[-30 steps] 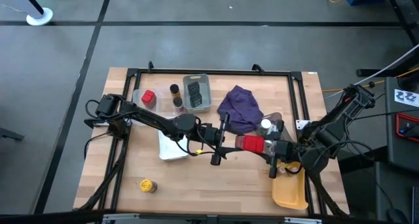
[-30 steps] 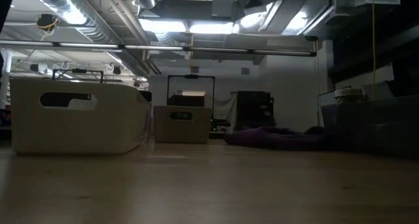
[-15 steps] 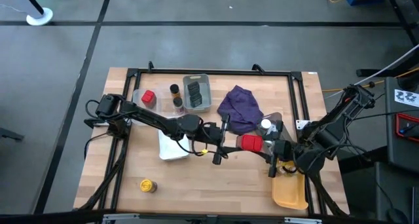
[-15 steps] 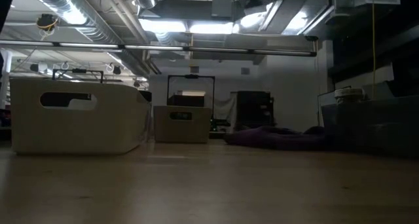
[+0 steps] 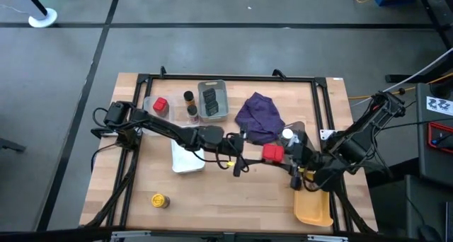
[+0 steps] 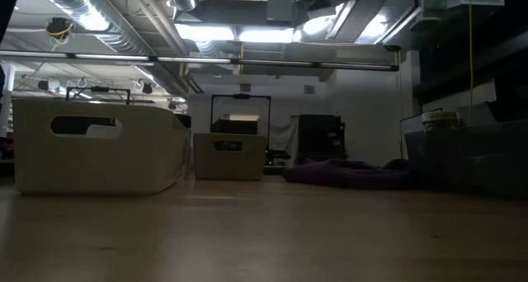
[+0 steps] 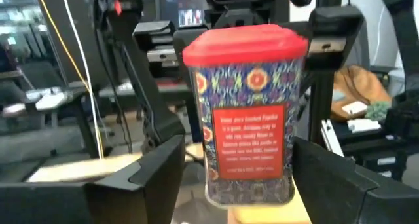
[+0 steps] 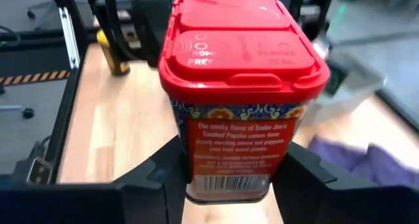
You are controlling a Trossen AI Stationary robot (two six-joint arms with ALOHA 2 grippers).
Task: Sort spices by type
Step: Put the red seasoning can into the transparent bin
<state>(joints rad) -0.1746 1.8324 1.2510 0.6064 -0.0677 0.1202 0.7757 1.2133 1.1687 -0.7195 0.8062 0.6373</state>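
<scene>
Right gripper (image 5: 287, 156) clenched red-lidded tin (image 5: 272, 153) mid-table beside purple cloth (image 5: 259, 117); left gripper (image 5: 244, 157) stood released, the tin ahead.

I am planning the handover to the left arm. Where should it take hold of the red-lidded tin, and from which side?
Grip the tin across its flat side walls, mid-body, coming level from the side facing the left gripper. It stands upright, boxy and tall, and the right gripper is already clamped around its base, so only the walls above are free; the lid is probably too loose a hold.
</scene>
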